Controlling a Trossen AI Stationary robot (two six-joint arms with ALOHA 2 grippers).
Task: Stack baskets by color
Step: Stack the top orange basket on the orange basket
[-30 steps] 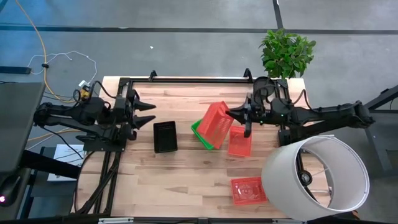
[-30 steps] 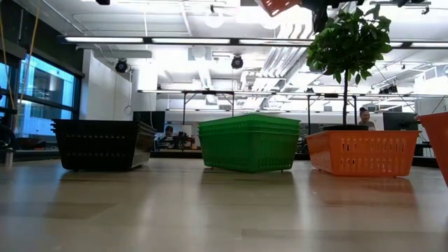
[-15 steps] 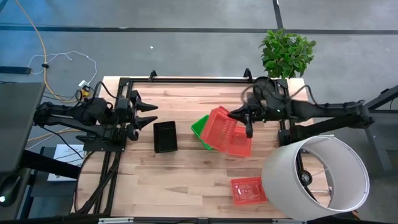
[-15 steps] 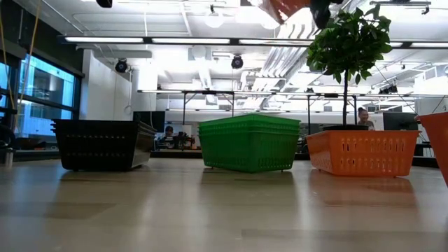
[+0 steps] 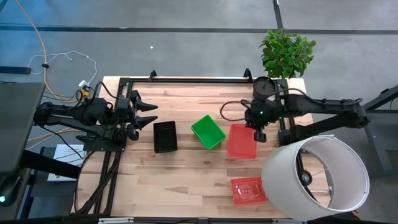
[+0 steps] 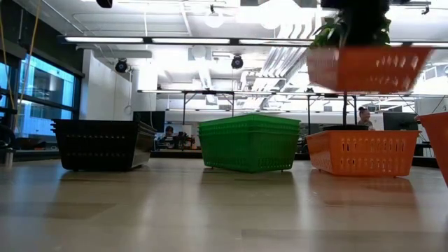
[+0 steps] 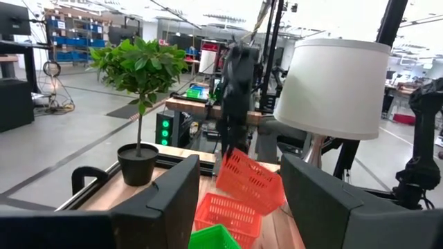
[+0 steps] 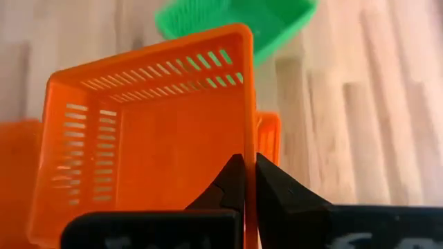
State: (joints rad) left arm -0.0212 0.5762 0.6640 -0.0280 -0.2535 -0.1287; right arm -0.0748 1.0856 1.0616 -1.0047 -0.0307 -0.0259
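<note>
Pale wood table in bright workshop; right claw clenched on red basket wall, left claw released.

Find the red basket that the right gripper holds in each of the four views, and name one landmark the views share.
High view: held red basket, right of centre, over another red one.
Low view: upper right, hanging above the table.
Left wrist view: centre, tilted.
Right wrist view: fills the middle, rim pinched by the right gripper.
Shared landmark: the green basket.
</note>
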